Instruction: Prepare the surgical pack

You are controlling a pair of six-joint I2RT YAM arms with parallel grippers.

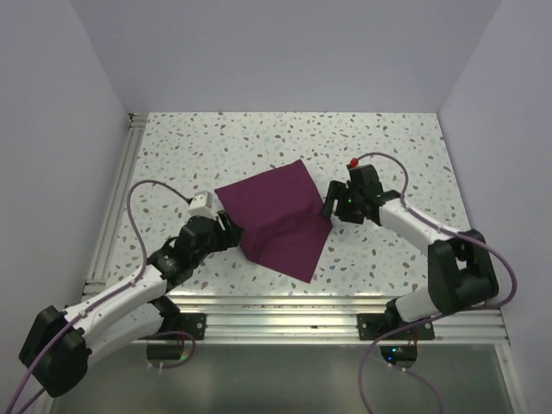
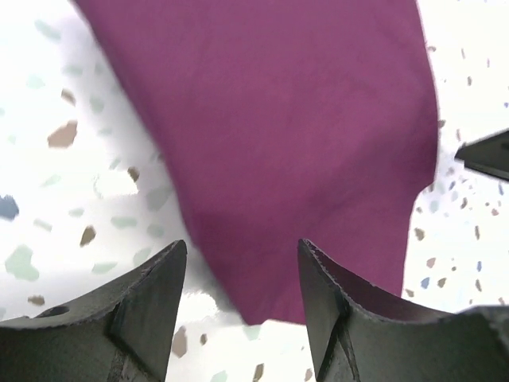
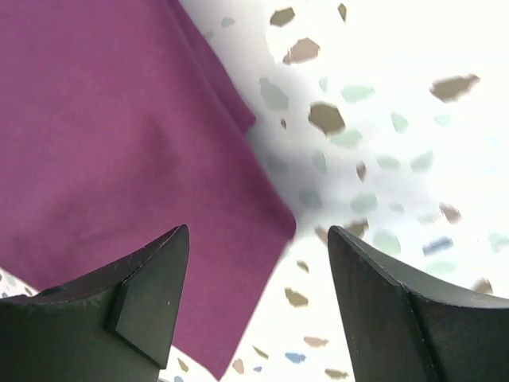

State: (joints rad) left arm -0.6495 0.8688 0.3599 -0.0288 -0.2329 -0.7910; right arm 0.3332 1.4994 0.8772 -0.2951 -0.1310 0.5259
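Top external view: a speckled table stood boxed in by pale walls on the left, far and right sides. From the left, the left gripper sat at the left edge of the surgical pack, its jaws parted and holding nothing. The pack, a plum-purple cloth folded flat, lay at the middle of the table, turned askew like a diamond. One corner pointed to the far wall and one toward the aluminium rail at the near edge. Its slightly longer axis ran between those two corners. A soft crease crossed its middle. Bare tabletop showed on every side of it, most of it on the far side and least at the near corner. The right gripper sat at the pack's right corner, jaws wide and holding nothing.

Left wrist view: the left gripper stood apart over a cloth corner.

Right wrist view: the right gripper gaped above layered cloth edges.
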